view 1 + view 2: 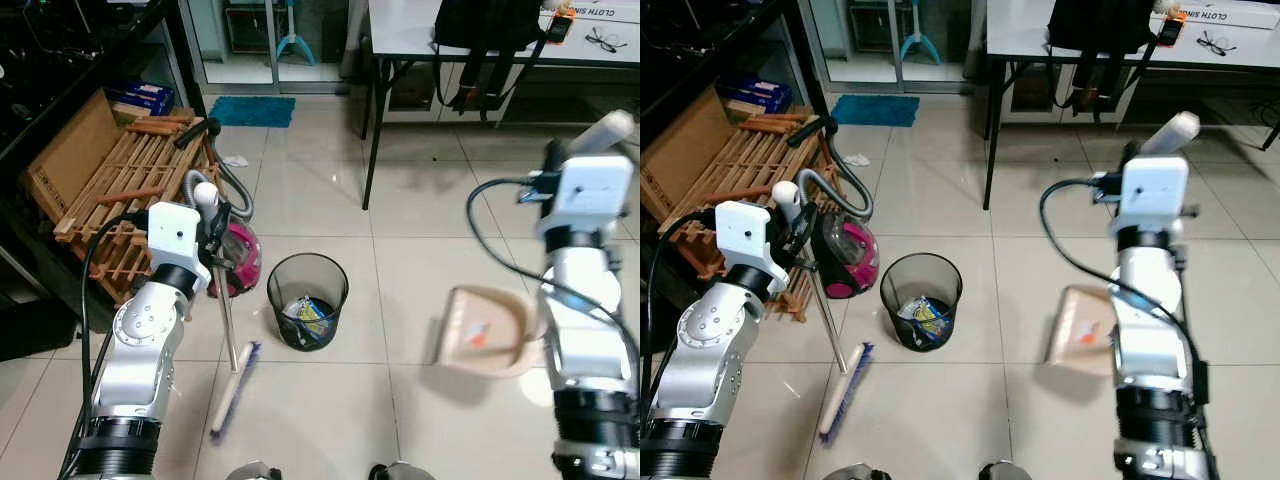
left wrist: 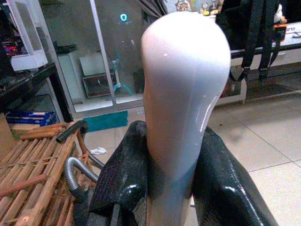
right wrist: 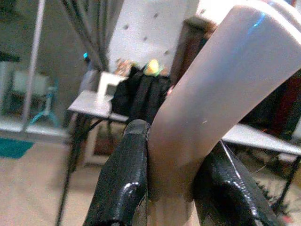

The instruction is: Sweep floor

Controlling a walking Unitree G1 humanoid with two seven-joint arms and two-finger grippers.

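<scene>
Left gripper (image 2: 171,188) clenched on the broom (image 1: 232,385), glossy rounded white grip between black jaws; bristle head on glossy tiles beside the round mesh bin (image 1: 307,300). Right gripper (image 3: 171,188) grasping the beige plastic dustpan (image 1: 487,330), held right of the bin.

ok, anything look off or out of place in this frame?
Mostly clutter at the left: a wooden rack leans tilted against a cardboard box, with a pink vacuum beside it and a scrap of paper on the tiles. Nothing looks spilled.

head stereo looking down at floor (image 1: 400,200), wrist cameras close along fingers
</scene>
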